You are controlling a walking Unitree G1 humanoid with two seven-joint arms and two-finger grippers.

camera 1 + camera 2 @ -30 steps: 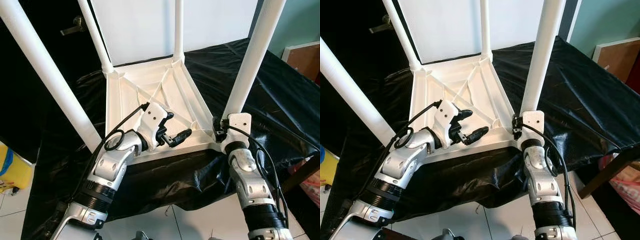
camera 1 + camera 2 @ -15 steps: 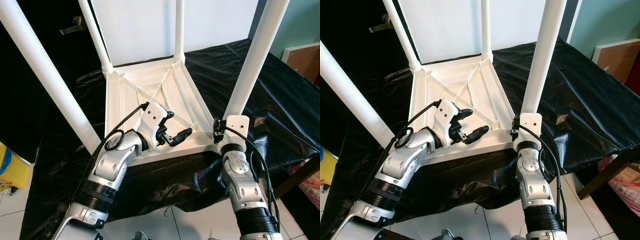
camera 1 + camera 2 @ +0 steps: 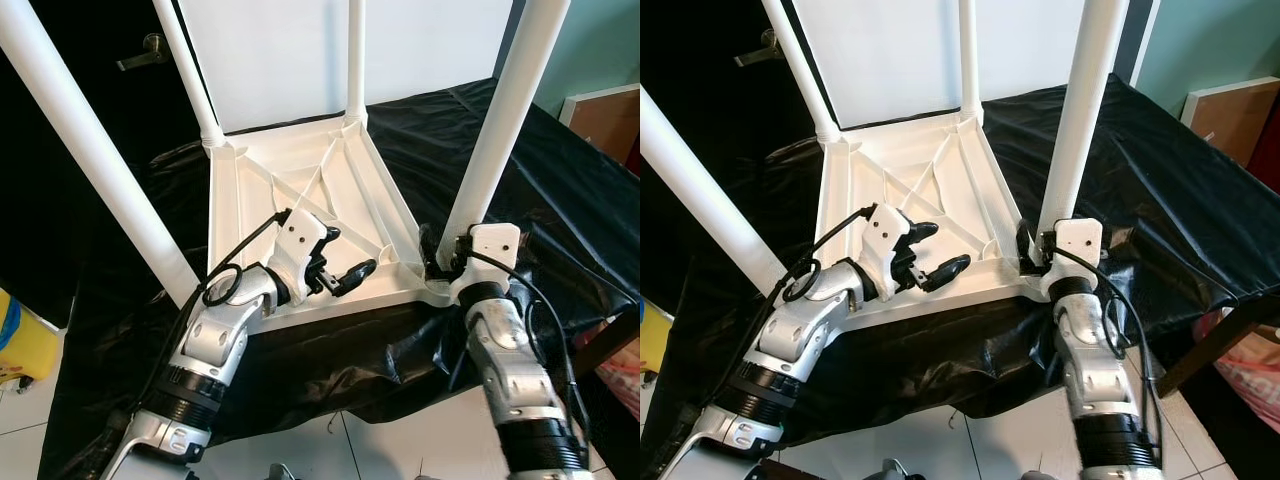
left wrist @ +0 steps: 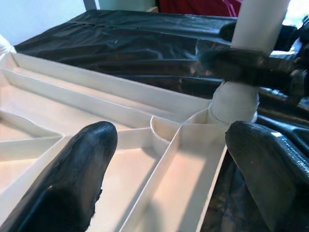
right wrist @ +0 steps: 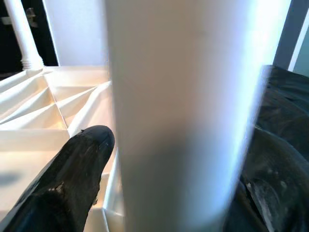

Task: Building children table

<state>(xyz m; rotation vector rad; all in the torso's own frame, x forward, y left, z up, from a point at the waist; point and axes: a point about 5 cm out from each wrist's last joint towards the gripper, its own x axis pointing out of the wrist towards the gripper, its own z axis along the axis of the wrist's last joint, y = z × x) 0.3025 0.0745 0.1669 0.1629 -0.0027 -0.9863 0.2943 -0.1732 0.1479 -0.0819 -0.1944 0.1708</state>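
Table [image 3: 300, 180], four upright legs [image 3: 495, 130]

The white plastic children table [image 3: 300, 200] lies upside down on a black sheet, its ribbed underside facing up. Four round white legs stand in the corners, at about 11, 1, 5 and 8 o'clock.

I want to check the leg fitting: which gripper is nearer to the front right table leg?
Right. The right gripper closes around the leg at its base; the left gripper hovers open over the tabletop underside, apart from it.
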